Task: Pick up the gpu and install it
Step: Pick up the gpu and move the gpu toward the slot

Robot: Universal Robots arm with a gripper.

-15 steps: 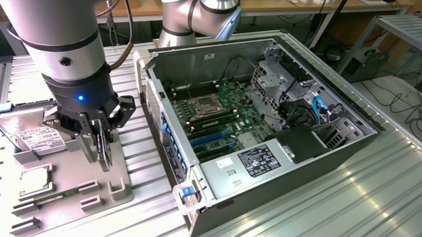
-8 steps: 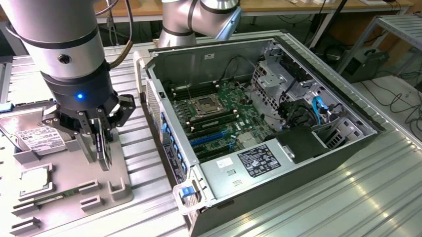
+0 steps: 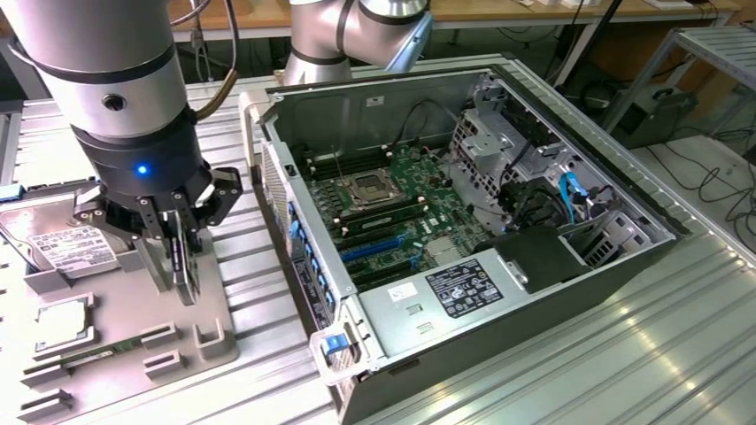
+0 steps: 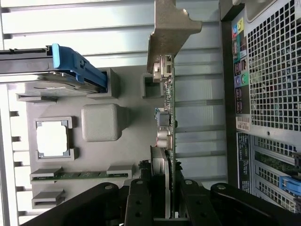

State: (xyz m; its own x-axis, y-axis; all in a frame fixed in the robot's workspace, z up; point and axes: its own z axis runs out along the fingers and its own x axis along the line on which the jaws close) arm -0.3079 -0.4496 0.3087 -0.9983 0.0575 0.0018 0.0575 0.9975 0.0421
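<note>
In the exterior view the jaws are clamped on the gpu [image 3: 182, 270], which is held upright in the air above the side of the grey tray [image 3: 119, 305] nearest the open computer case [image 3: 473, 230]; a hard drive [image 3: 59, 243] lies across the tray. In the wrist view the gpu [image 4: 170, 117] shows edge-on, its silver bracket [image 4: 171, 28] at the end away from the jaws, which pinch the board from both sides

No legible text. Black label [image 3: 463, 286] on power supply [image 3: 399, 312], white label [image 3: 73, 248] on hard drive [image 3: 27, 220]: print seemingly too small.
</note>
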